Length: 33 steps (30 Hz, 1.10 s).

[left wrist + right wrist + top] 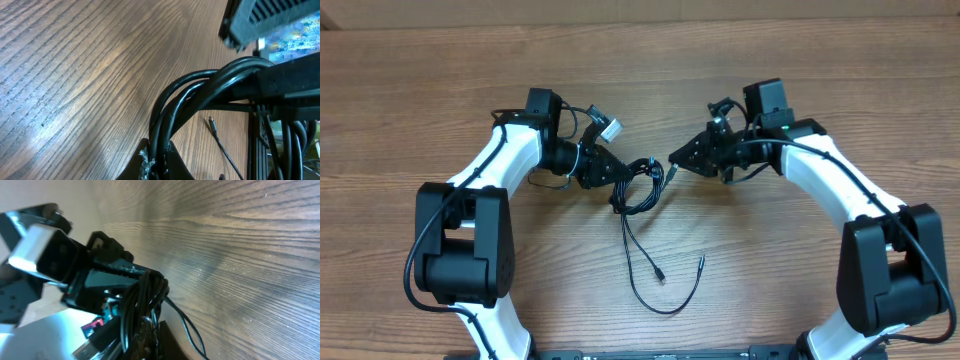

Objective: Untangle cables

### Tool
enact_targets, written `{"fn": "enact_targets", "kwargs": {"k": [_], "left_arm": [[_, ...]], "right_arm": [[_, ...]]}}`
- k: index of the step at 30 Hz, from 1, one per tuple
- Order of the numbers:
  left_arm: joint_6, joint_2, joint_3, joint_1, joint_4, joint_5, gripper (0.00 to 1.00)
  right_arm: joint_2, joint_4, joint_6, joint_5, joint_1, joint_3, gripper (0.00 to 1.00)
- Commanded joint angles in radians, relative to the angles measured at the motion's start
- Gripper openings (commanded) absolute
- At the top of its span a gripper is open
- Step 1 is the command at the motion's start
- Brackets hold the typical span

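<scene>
Left end effector (pixel 618 171) is pressed together, pinching the bundle of thin black flexible cables (pixel 642 188). The left wrist view shows the looped strands running down into its closed tips (pixel 156 162). Right end effector (pixel 677 158) is also pressed together, but empty and just short of the same bundle on the opposite side, and the strands bunch just beyond its tips in the right wrist view (pixel 144 330). The two end effectors face each other, close together, with the knot of loops between them at the middle of the tabletop.

From the knot two loose tails trail toward the robot's base. One ends in a small silver-tipped plug (pixel 661 276); the other curls round to a second plug end (pixel 702 262). Both lie flat and apart from each other. How many cords sit in the knot is hard to say, as the loops overlap too much.

Step in hand, as I judge it: only the left side gripped, not yet ready to pull the tangle apart. The next move calls for bringing the right end effector in toward the left one and the knot, aiming for grips on different strands so the loops open rather than tighten.

The surface is a brown wood-grain tabletop (pixel 440 100), matte with soft glare. A pale strip (pixel 620 8) lies past its far edge, and nothing else of the room shows.
</scene>
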Motion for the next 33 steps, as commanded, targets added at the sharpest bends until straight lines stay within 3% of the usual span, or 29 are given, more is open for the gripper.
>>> {"fn": "enact_targets", "kwargs": {"k": [1,18,33], "left_arm": [[-0.022,-0.013,0.012,0.000,0.003,0.024,0.04],[-0.029,-0.013,0.012,0.000,0.004,0.024,0.04],[-0.082,-0.013,0.012,0.000,0.031,0.027,0.04]], "right_arm": [[-0.027,-0.002,0.008,0.058,0.050,-0.004,0.04],[-0.027,0.002,0.314,0.381,0.201,-0.004,0.04],[-0.027,0.008,0.355,0.328,0.261,-0.004,0.04]]}}
